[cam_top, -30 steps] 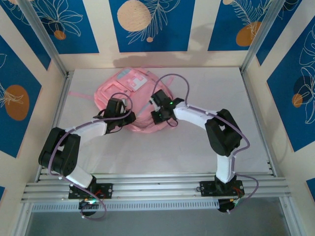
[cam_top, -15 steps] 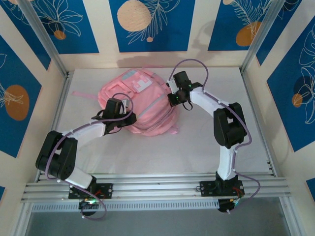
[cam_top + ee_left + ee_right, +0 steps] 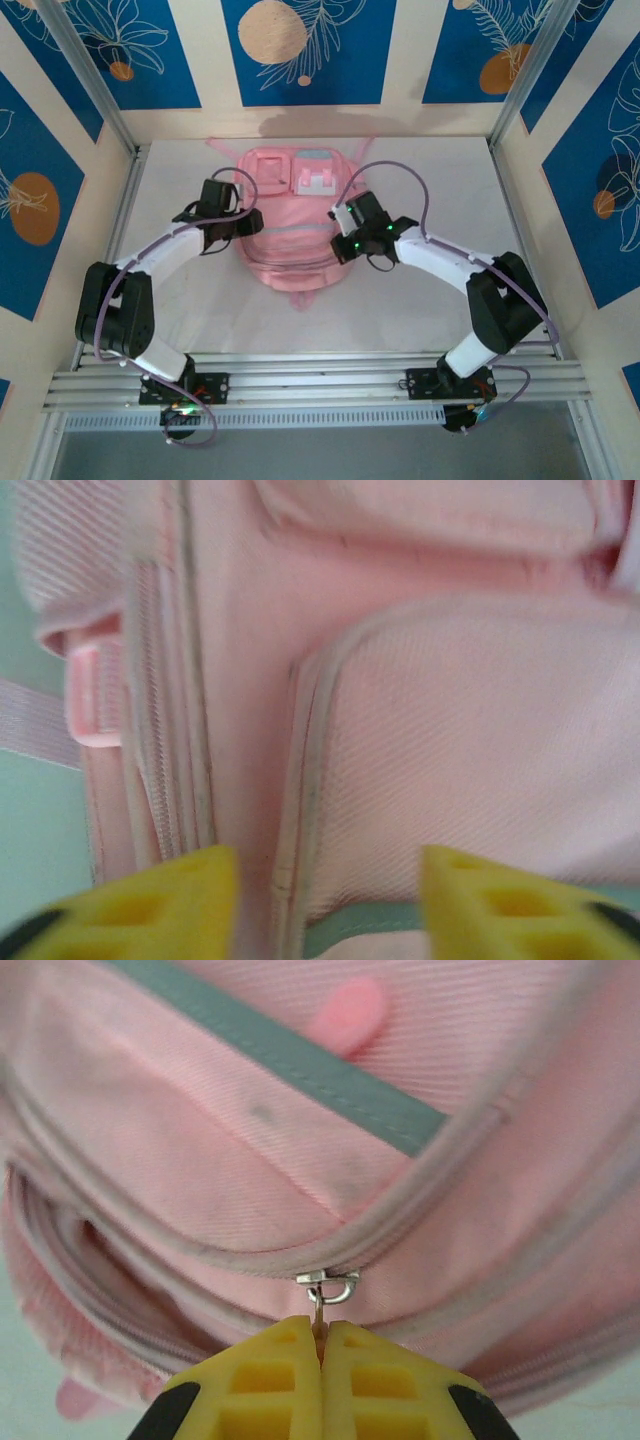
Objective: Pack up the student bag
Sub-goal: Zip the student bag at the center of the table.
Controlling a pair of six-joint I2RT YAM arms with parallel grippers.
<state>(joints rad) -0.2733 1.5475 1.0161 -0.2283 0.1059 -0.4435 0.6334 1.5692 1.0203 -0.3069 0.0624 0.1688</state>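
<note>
We see the left gripper (image 3: 248, 222) at the 9 o'clock flank of the student bag (image 3: 290, 255), its fingers spread and holding nothing. The bag lies mid-table, its long axis running 12 to 6 and its patched pockets toward 12. At 3 o'clock the right gripper (image 3: 322, 1335) pinches a zipper pull (image 3: 326, 1286).

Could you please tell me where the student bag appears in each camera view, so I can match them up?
Top external: the student bag lies in the upper centre of the picture.
Left wrist: close up, beyond the left gripper.
Right wrist: close up, beyond the right gripper, which is shut on its zipper pull.
Shared landmark: the grey trim band.
</note>
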